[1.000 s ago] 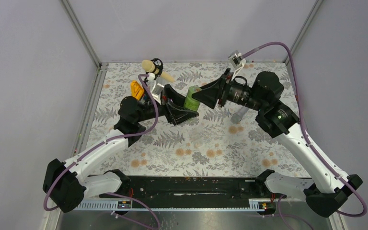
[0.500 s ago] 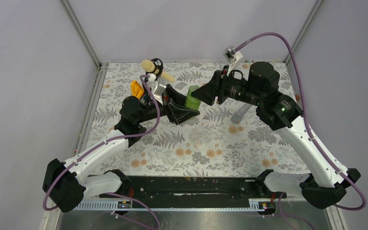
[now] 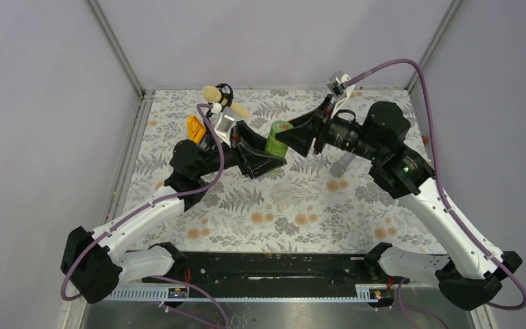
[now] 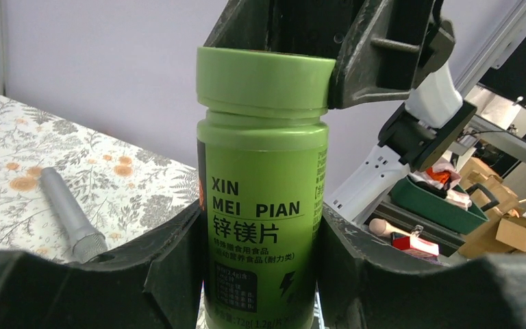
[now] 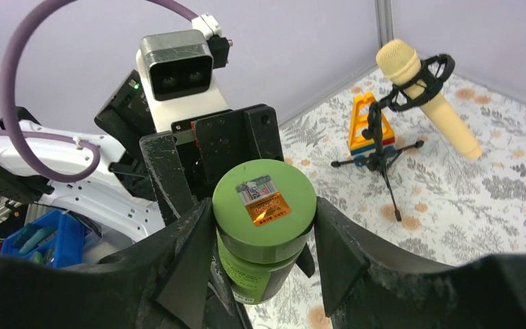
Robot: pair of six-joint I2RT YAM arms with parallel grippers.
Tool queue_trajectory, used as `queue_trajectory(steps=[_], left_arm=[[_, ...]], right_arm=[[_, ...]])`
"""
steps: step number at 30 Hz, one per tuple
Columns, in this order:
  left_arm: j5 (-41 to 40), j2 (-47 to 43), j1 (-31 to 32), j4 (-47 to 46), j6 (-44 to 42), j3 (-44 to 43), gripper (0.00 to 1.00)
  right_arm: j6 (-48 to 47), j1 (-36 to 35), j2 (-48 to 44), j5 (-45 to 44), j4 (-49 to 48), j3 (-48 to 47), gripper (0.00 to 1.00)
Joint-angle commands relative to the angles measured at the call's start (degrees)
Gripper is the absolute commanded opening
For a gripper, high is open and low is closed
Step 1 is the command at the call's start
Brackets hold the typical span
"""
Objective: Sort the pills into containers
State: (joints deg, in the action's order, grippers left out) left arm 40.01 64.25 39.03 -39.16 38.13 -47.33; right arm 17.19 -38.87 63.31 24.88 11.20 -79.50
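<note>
A green bottle (image 3: 276, 139) with the black print "XIN MEI PIAN" stands upright above the patterned mat. My left gripper (image 3: 271, 149) is shut on its body (image 4: 264, 205), one finger on each side. From the other side my right gripper (image 3: 285, 135) is shut on the bottle's green screw cap (image 5: 264, 199), which carries an orange sticker. In the left wrist view the cap (image 4: 264, 79) sits slightly tilted on the neck. The pills and the containers are out of view.
A beige microphone on a black stand (image 3: 219, 96) and a yellow-orange toy block (image 3: 195, 128) stand at the back left. A grey cylinder (image 3: 342, 163) lies on the mat under my right arm. Purple walls with metal posts enclose the mat.
My right wrist swung left and up, then came back, turning at the cap. The left arm and the bottle stayed in place.
</note>
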Motion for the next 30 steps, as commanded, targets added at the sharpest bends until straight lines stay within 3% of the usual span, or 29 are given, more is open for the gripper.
queue_trajectory(steps=[1,11,18,30], left_arm=[[-5.2,-0.3,-0.4,-11.6,4.8,-3.7,0.00],[-3.9,-0.1,-0.4,-12.0,2.1,-3.6,0.00],[-4.1,-0.6,-0.4,-10.2,-0.4,-3.2,0.00],[-4.1,1.1,-0.4,-8.2,-1.2,-7.1,0.00]], right_arm=[[2.2,-1.3,-1.8,-0.1,-6.2,2.5,0.23],[9.3,-1.4,-1.3,-6.0,-5.7,-0.8,0.23],[9.4,-1.3,2.8,-6.9,5.4,-9.7,0.23],[2.9,-1.3,3.4,1.8,8.6,-7.2,0.24]])
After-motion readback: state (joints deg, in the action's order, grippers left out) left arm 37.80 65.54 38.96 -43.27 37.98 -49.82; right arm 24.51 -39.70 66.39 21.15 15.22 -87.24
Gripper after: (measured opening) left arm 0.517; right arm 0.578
